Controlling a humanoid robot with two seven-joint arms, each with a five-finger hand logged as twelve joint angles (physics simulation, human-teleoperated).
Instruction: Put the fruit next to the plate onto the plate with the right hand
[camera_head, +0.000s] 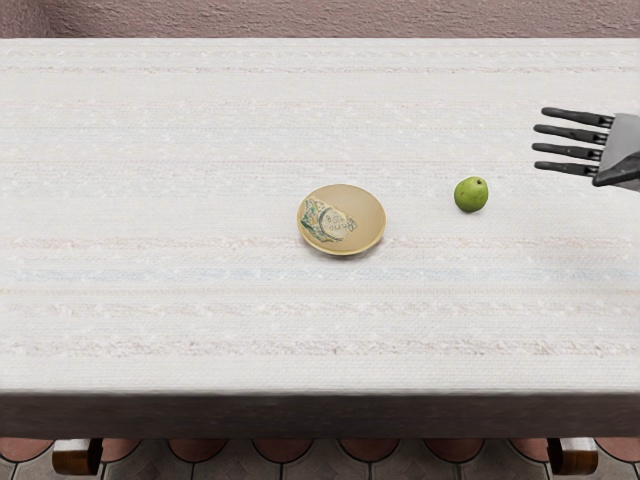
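Note:
A small green fruit (471, 194) lies on the white tablecloth, to the right of a tan plate (365, 209) with a green-and-white painted motif. The plate sits near the table's middle with nothing on it. My right hand (570, 142) enters from the right edge, its dark fingers (560, 150) stretched out straight and spread, pointing left. It holds nothing and hovers to the right of the fruit and slightly farther back, with a clear gap between fingertips and fruit. The left arm is out of sight.
The table (200, 300) is covered in a pale striped cloth and its front edge runs across the lower part of the view. A wall closes off the back. A patterned tile floor and two of the table's legs show below the front edge.

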